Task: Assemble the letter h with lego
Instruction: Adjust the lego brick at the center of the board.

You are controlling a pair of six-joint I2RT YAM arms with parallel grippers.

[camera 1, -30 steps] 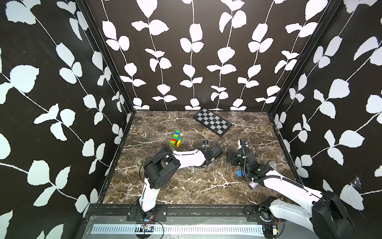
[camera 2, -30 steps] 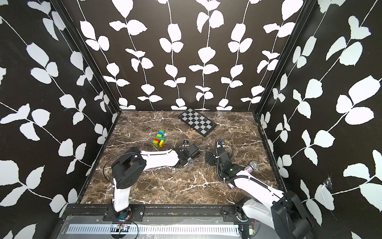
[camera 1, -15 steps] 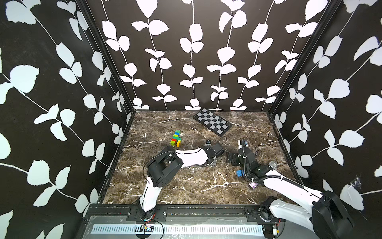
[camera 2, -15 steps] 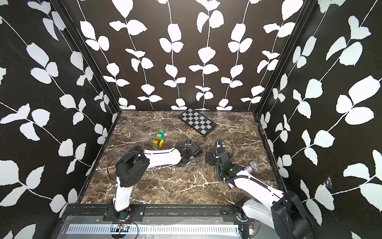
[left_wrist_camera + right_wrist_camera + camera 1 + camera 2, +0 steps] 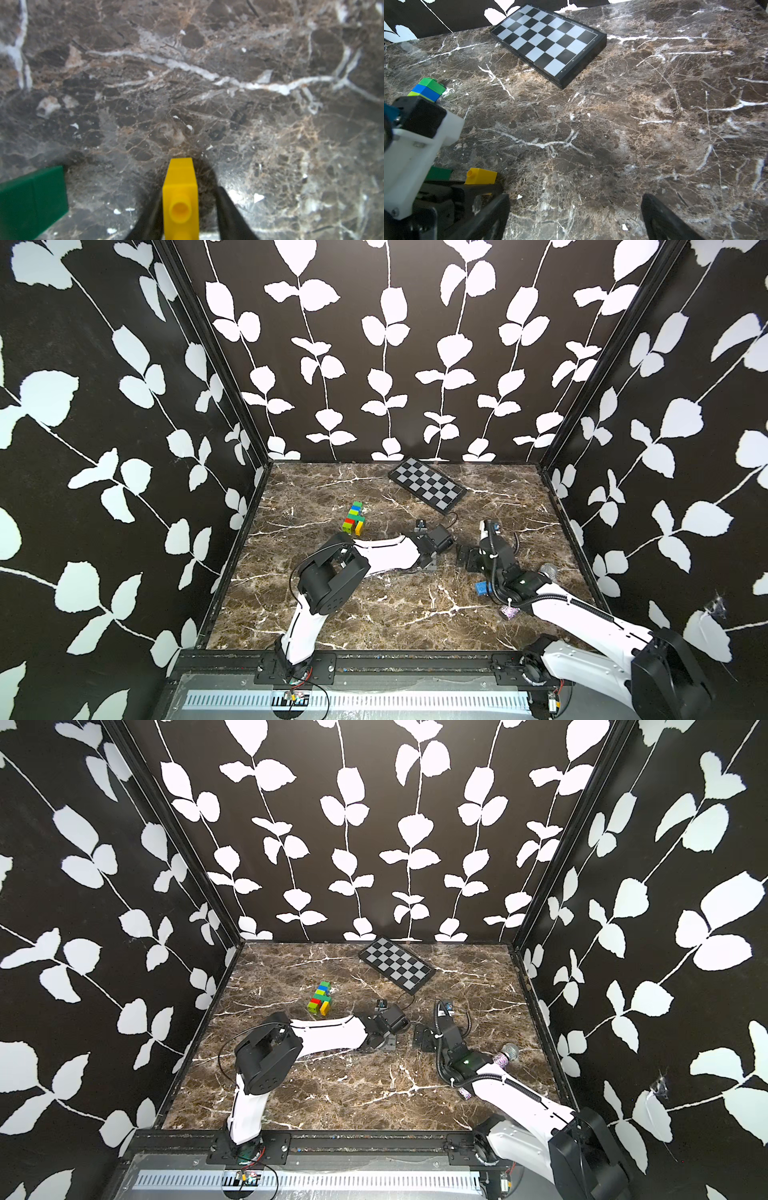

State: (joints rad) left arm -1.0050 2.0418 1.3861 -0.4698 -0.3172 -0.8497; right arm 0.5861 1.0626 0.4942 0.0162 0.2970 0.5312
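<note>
A joined lego stack (image 5: pixel 354 517) of lime, blue, dark green, red and yellow bricks lies at the table's left middle, seen in both top views (image 5: pixel 320 999) and in the right wrist view (image 5: pixel 428 89). My left gripper (image 5: pixel 190 193) is low over the table centre (image 5: pixel 430 558). A loose yellow brick (image 5: pixel 180 197) rests on the marble between its fingers, with a gap on one side, so the jaws are open. A dark green brick (image 5: pixel 31 197) lies beside it. My right gripper (image 5: pixel 575 199) stands wide open and empty just to the right (image 5: pixel 467 558). A blue brick (image 5: pixel 481 588) lies by the right arm.
A black-and-grey checkered board (image 5: pixel 428 485) lies at the back centre. A glittery purple cylinder (image 5: pixel 509 612) lies under the right arm near the right wall. The two grippers stand close together at the table's middle. Patterned walls enclose three sides.
The left gripper's jaws have spread apart around the yellow brick, which stays on the table. The right arm has moved slightly to the right.
</note>
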